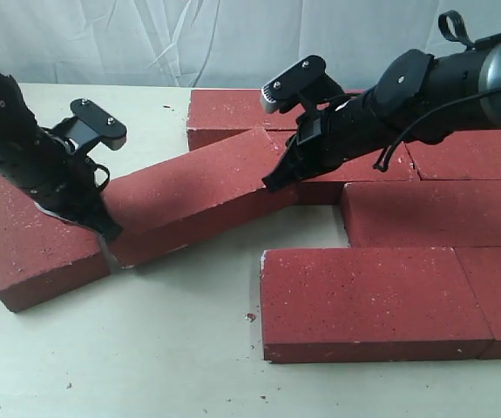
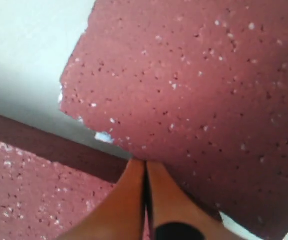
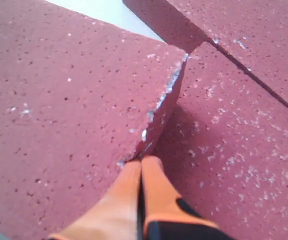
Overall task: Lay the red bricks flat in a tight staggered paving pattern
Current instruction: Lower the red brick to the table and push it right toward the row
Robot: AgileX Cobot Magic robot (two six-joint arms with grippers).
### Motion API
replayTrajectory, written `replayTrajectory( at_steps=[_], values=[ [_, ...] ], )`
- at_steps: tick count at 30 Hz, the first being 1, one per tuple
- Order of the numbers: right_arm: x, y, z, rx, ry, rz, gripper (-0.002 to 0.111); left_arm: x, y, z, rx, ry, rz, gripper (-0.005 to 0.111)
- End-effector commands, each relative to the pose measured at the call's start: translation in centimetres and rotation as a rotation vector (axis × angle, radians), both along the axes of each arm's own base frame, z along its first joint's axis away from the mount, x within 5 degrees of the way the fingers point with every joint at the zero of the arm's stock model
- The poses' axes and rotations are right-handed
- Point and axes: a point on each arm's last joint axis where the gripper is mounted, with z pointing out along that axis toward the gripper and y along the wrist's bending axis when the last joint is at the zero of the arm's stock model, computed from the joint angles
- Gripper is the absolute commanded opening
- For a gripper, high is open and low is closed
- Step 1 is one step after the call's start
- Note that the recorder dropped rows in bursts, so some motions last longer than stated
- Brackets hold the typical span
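Several red bricks lie on the pale table. One slanted brick [image 1: 193,196] runs diagonally between both arms. Its right end rests up on a laid brick [image 3: 224,150]. My left gripper [image 1: 111,235] is shut and empty. Its tips [image 2: 145,162] press into the seam where the slanted brick's [image 2: 199,85] left end meets the far-left brick [image 1: 32,239]. My right gripper [image 1: 272,183] is also shut and empty, with its tips [image 3: 141,160] against the chipped right edge of the slanted brick [image 3: 68,100].
Flat bricks form rows on the right: a front one [image 1: 363,300], two behind it [image 1: 433,213], and a back one [image 1: 233,113]. Bare table [image 1: 145,348] shows at the front left. A white curtain hangs behind.
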Motion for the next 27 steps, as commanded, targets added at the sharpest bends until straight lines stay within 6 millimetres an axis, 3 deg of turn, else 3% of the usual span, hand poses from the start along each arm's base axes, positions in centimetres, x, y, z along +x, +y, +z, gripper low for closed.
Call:
replayTrajectory(
  at_steps=[1,13,22,27],
  values=[
    [-2.3,3.0,-0.2,0.035,0.100,0.104,-0.001,0.2,-0.9,0.7,-0.031,-0.046,0.007,0.000],
    [-3.8,4.3,-0.4,0.031,0.158,0.179,-0.001,2.2,1.7,1.2,-0.032,-0.189,0.119,0.000],
    [-4.0,4.3,-0.6,0.028,0.177,0.191,-0.001,2.0,1.6,1.1,-0.033,-0.165,0.118,0.000],
    [-3.9,4.1,-1.2,-0.026,0.163,0.222,-0.001,1.1,1.8,0.7,0.010,-0.062,0.077,0.000]
  ],
)
